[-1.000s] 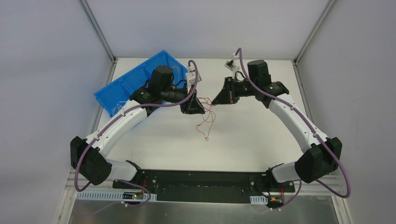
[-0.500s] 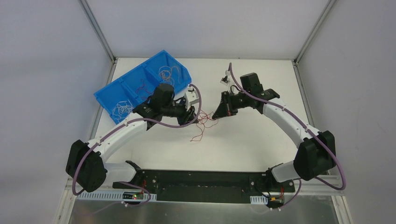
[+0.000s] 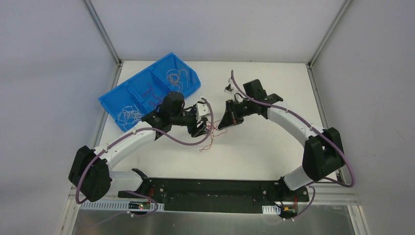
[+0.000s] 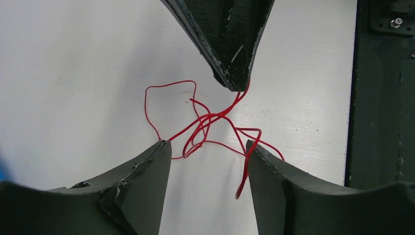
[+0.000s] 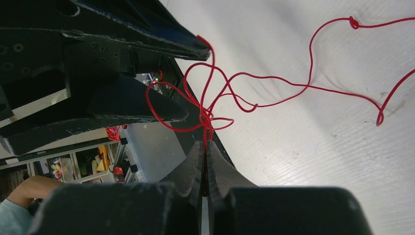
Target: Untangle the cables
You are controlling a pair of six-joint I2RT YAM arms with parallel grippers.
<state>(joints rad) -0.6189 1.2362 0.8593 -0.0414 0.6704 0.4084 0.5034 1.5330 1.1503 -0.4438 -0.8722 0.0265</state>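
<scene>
A tangle of thin red cables [image 3: 211, 132] hangs above mid-table, with a loose end trailing toward the front [image 3: 203, 147]. My right gripper [image 3: 220, 125] is shut on strands of this tangle; in the right wrist view the red cables [image 5: 210, 105] run straight into its closed tips [image 5: 205, 144]. My left gripper [image 3: 201, 128] is open right beside it. In the left wrist view the knot [image 4: 208, 120] sits just ahead of the left gripper [image 4: 205, 147], and one red loop hangs against its right finger [image 4: 274, 171]. The right gripper's tip [image 4: 235, 73] pinches the cable from above.
A blue bin [image 3: 108, 105] with three compartments stands at the back left and holds more thin curly wires [image 3: 128, 113]. The black base plate [image 3: 220, 188] runs along the near edge. Aluminium frame posts stand at the back corners.
Both grippers have moved toward the front and down. The red tangle, which hung stretched between them, now hangs lower above the table.
</scene>
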